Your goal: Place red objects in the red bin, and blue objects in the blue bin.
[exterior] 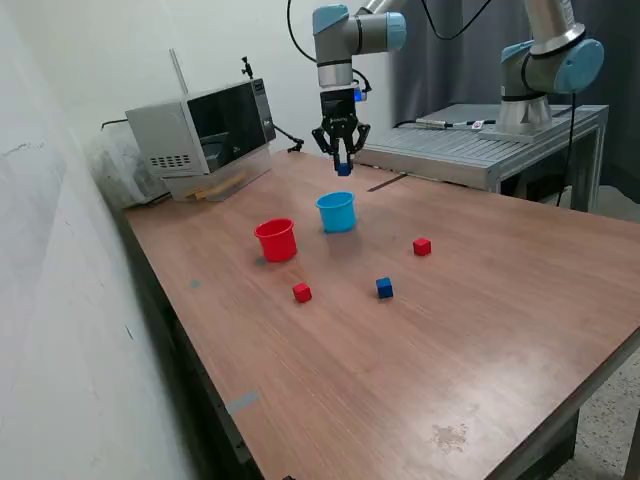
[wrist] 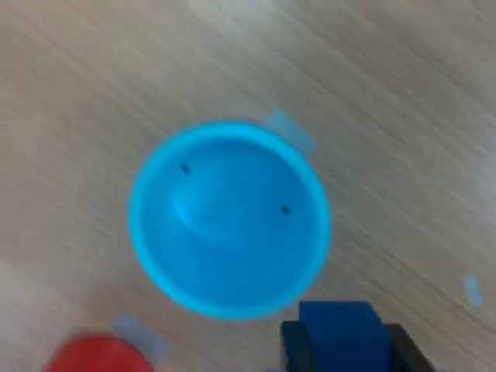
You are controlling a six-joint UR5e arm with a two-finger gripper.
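Observation:
My gripper (exterior: 343,166) hangs above the wooden table, shut on a small dark-blue cube (exterior: 344,169); the wrist view shows that cube (wrist: 341,335) pinched between the black fingers (wrist: 294,349). Below it stands the light-blue cup, the blue bin (exterior: 337,211), which looks empty from above (wrist: 229,221). The red cup, the red bin (exterior: 276,240), stands beside it toward the exterior view's left, and its rim (wrist: 97,355) peeks into the wrist view. On the table lie a red cube (exterior: 302,292), another red cube (exterior: 422,246) and a second blue cube (exterior: 384,288).
A microwave-like grey box (exterior: 205,128) sits at the table's back on the exterior view's left. A second arm (exterior: 545,60) stands on a metal bench (exterior: 480,145) at the back right. A wall runs along the exterior view's left side.

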